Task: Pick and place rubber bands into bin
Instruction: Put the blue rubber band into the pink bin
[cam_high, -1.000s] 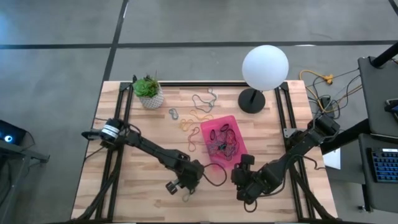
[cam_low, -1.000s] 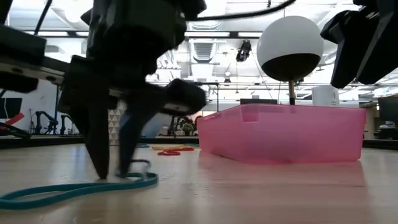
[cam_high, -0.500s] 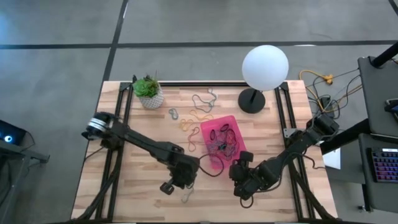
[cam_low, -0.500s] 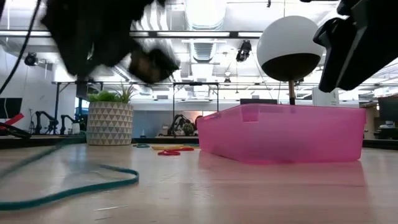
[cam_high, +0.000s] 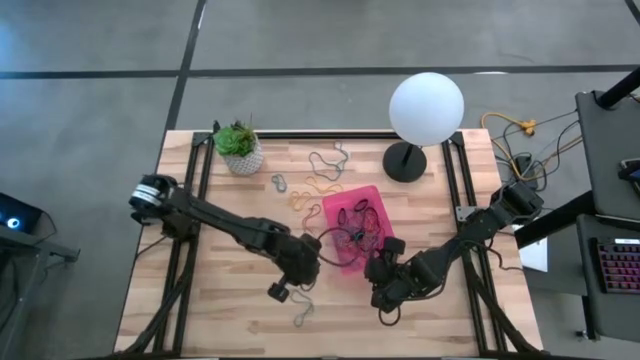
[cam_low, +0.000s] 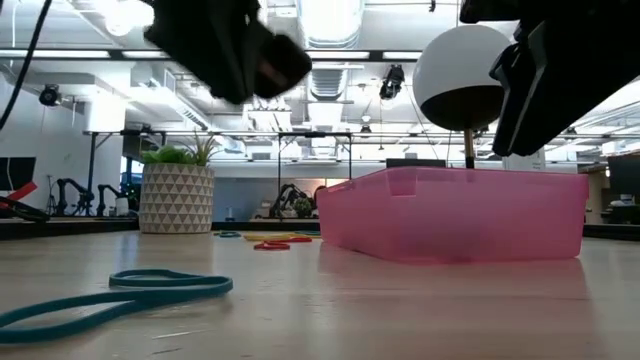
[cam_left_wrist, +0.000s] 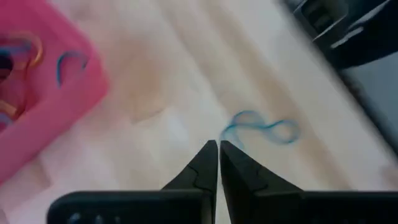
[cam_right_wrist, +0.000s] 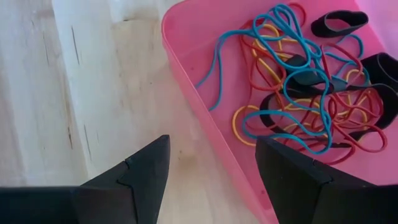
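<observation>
**A:** Rubber bands first, nearest the front edge: where was the loose one?

**B:** A teal rubber band (cam_low: 110, 297) lay flat on the wooden table (cam_high: 200, 300) near the front, just on the near side of the left gripper (cam_high: 283, 291). In the left wrist view it showed as a stretched figure-eight just beyond the fingertips.

**A:** Were those fingers on it?

**B:** No. The left gripper's fingers (cam_left_wrist: 205, 163) were pressed together with nothing between them, raised off the table, so the band was not held.

**A:** Which arm was better placed?

**B:** The left, I judged. The band sat near its tips, while the right gripper (cam_high: 385, 290) hovered further right, close to the near corner of the pink bin (cam_high: 335, 205), fingers wide apart and empty.

**A:** And the band's long axis?

**B:** It ran roughly left to right in the low view. A fresh grasp would probably need the tips opened and lowered across it.

**A:** Farther back?

**B:** The bin held a tangle of banded loops (cam_right_wrist: 298, 81), blue, red, yellow and black. Beyond it more loose bands (cam_high: 320, 175) lay scattered, then the potted plant (cam_high: 240, 147) and the globe lamp (cam_high: 426, 110).
</observation>
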